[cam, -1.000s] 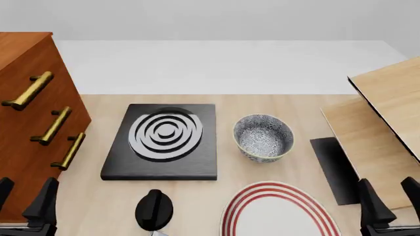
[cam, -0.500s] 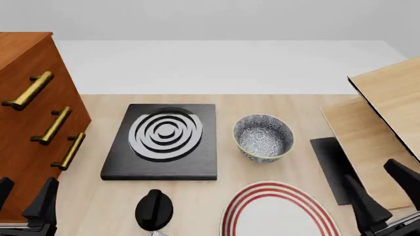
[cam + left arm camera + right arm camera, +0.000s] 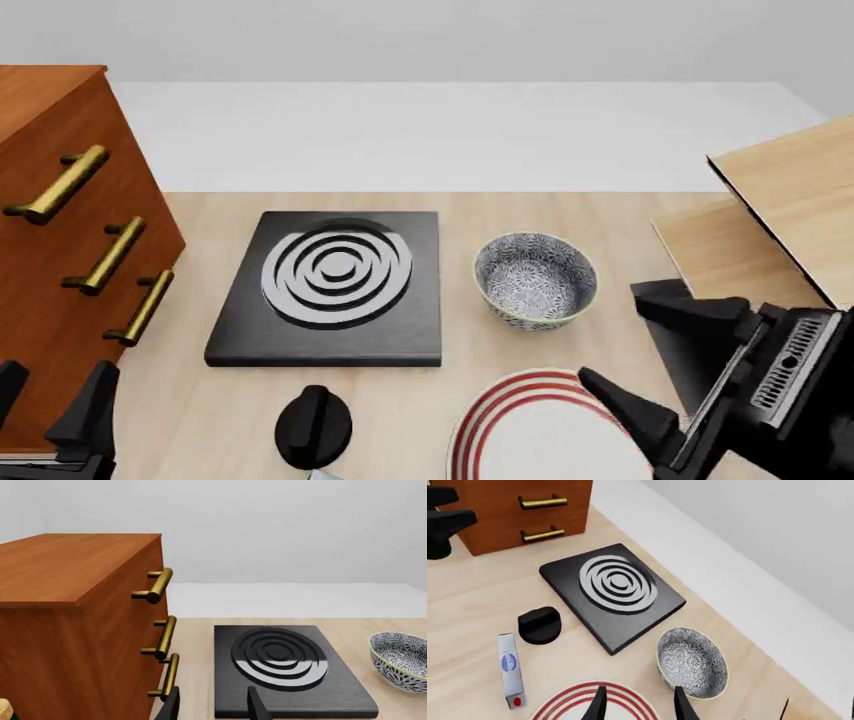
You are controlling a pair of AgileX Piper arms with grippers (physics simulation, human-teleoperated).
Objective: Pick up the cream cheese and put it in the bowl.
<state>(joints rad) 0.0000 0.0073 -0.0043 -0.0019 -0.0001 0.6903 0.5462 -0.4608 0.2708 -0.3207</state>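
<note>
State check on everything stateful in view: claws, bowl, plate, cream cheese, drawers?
Left claw: open, holding nothing.
Right claw: open, holding nothing, above the plate's right side.
Bowl: upright, nothing in it.
Plate: flat on table, nothing on it.
Cream cheese: lying flat on table, outside the bowl.
Cabinet drawers: all three shut.

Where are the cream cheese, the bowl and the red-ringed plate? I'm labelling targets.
cream cheese [image 3: 508, 669]: right wrist view, top face near its logo.
bowl [image 3: 534, 281]: front view, patterned inside.
plate [image 3: 534, 440]: front view, bare white centre.
</note>
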